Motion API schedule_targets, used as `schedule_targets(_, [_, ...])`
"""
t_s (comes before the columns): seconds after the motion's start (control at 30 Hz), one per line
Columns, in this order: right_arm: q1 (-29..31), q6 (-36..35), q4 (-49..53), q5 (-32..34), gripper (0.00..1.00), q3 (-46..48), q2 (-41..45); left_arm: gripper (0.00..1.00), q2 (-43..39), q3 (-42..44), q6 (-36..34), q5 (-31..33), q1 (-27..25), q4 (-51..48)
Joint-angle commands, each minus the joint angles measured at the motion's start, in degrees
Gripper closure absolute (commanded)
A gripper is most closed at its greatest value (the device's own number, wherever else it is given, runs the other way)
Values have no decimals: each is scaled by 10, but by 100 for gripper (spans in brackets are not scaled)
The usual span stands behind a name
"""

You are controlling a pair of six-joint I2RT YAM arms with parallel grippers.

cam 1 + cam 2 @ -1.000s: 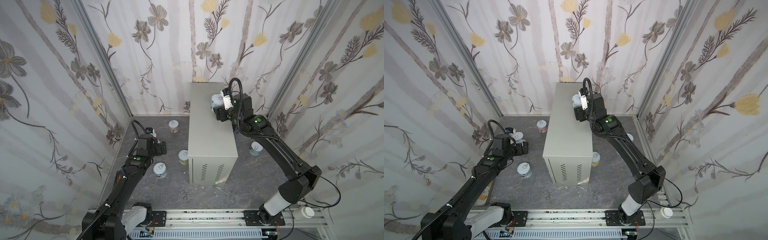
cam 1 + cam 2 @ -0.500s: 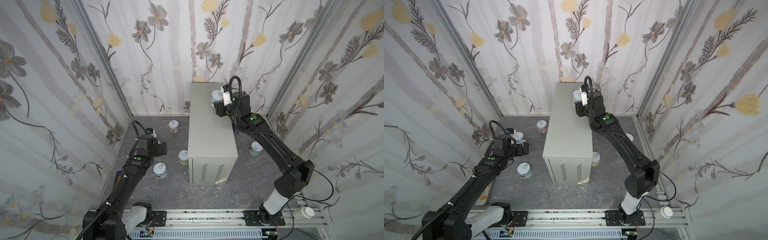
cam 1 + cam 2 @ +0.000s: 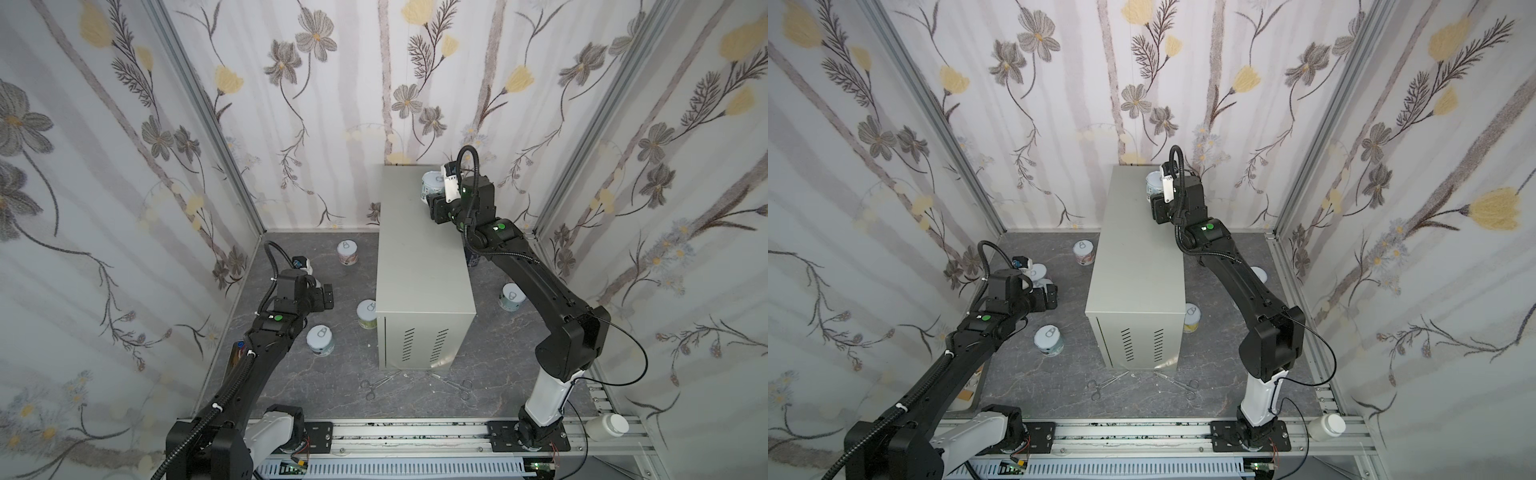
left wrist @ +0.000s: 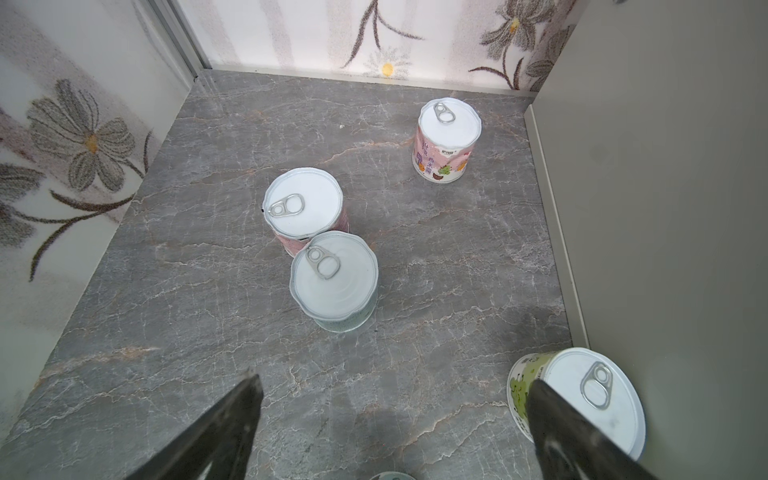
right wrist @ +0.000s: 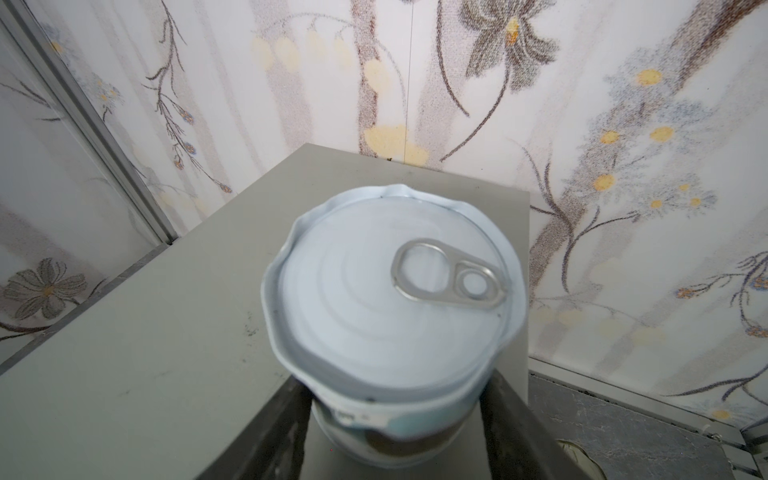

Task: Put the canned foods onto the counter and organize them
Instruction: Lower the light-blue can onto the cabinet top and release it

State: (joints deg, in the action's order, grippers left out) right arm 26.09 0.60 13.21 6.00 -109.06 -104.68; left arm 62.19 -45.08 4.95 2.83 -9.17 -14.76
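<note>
One can (image 5: pixel 390 316) sat between your right gripper's (image 5: pixel 399 419) fingers (image 5: pixel 266 432), clamped at the label, lid and pull tab up. In both top views that gripper held it at the far right corner of the counter (image 3: pixel 415 266) top; you could not tell whether its base touched the metal. The rest of the counter top was bare grey.

Your left gripper (image 4: pixel 395 415) hung over the floor (image 4: pixel 208 291) left of the counter, fingers (image 4: pixel 224 419) spread wide with nothing between them. Its wrist view showed four cans upright on the floor: a pink can (image 4: pixel 305 208) touching a teal can (image 4: pixel 334 282), another pink-label can (image 4: pixel 446 141) near the back wall beside the counter, and a green can (image 4: pixel 582 399) just beside the counter side, partly behind one finger.

In a top view a blue-lidded can (image 3: pixel 320 340) stood near your left arm, and another can (image 3: pixel 512 296) stood right of the counter, partly hidden by your right arm. Two pairs of scissors (image 3: pixel 376 384) lay in front of the counter. A white bottle (image 3: pixel 607 425) lay on the rail.
</note>
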Motion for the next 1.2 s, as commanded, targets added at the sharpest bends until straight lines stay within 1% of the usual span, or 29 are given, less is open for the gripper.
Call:
schedule_targets(0.0, [-5,1,-21,11,36,-5,-8,0,0,2,-1,7,0,14])
schedule_targets(0.37, [-13,-1,-28,0,36,-37,-40,0,6,1,-4,16,0,14])
schedule_targets(0.63, [-13,-4,-35,-15,36,-52,-59,0,24,-4,-6,14,0,17])
schedule_targets(1.17, [-12,-5,-28,-21,35,-52,-66,0,44,-4,-8,20,1,20])
